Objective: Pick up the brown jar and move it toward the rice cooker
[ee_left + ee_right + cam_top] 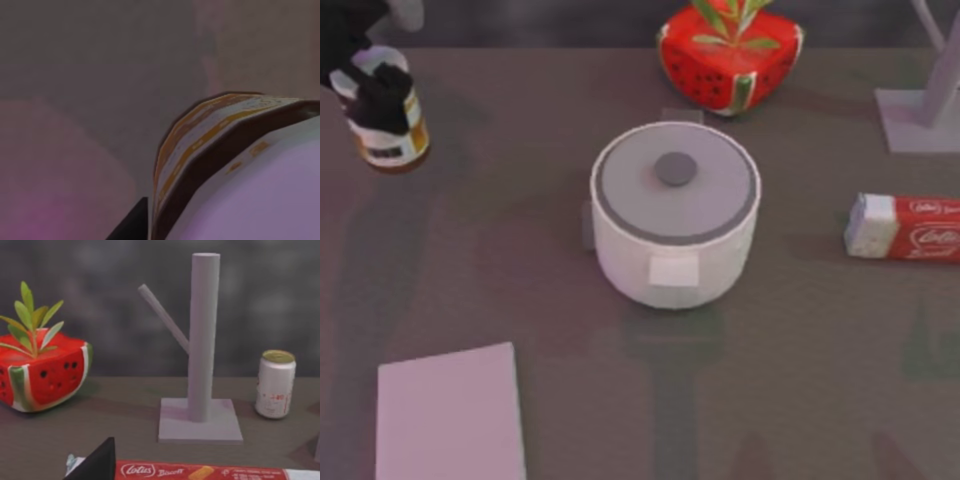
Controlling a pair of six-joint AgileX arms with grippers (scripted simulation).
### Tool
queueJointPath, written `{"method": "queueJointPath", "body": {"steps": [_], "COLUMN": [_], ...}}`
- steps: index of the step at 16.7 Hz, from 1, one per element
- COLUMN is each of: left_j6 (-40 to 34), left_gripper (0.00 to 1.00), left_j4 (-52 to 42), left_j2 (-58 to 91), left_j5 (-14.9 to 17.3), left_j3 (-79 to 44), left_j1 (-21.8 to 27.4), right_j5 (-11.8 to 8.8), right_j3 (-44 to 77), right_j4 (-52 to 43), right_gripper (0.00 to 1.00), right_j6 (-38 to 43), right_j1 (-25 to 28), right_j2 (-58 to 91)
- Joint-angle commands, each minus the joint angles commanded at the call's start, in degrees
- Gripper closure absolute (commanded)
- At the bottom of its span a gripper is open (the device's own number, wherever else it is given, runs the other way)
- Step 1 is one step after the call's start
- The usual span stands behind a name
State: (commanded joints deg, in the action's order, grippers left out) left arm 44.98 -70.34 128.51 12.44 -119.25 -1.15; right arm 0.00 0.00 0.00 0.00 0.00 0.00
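Left gripper sits on the brown jar at the top view's far left edge, black fingers down around the white lid area; whether they're actually clamped on the jar can't be read from any view. The jar looks tilted, its base angled away from the gripper, and contact with the table can't be confirmed, so it may be partly lifted; treat that as a guess. The rice cooker is well apart from the gripper, out toward the table centre, its pale panel facing the near edge. For the step in hand, judged as the pick and carry: confirm a firm hold below the lid first, get the jar fully clear of the surface, then translate straight toward the cooker's side and stop short of the wall. Keep the jar upright, since a tilted load in a two-finger pinch may swing or slip. The path between looks free; the flat pale card lies well off that line. Visibility is poor: the left wrist view has the jar's label and lid at close range in its lower right, with only a black finger corner showing. The upper part of the left arm is cut off by the frame. Right arm is parked out of the top view, and its wrist camera shows only one dark finger tip, so its state can't be told either.
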Motion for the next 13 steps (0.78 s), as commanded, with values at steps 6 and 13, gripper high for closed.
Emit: {"method": "queueJointPath", "body": {"steps": [6, 13], "left_j6": [0.13, -6.2], "left_gripper": [1.0, 1.0], "left_j4": [2.28, 4.78], "left_j2": [-5.9, -7.3], "left_j5": [-0.05, -2.06], "left_j3": [6.45, 9.65], "left_j1": [-0.22, 2.39], "right_j5": [0.0, 0.0], "right_j3": [0.0, 0.0], "right_j4": [0.0, 0.0], "right_gripper": [0.0, 0.0], "right_j6": [0.0, 0.0], "right_j1": [0.0, 0.0], "right_j2": [0.0, 0.0]}}
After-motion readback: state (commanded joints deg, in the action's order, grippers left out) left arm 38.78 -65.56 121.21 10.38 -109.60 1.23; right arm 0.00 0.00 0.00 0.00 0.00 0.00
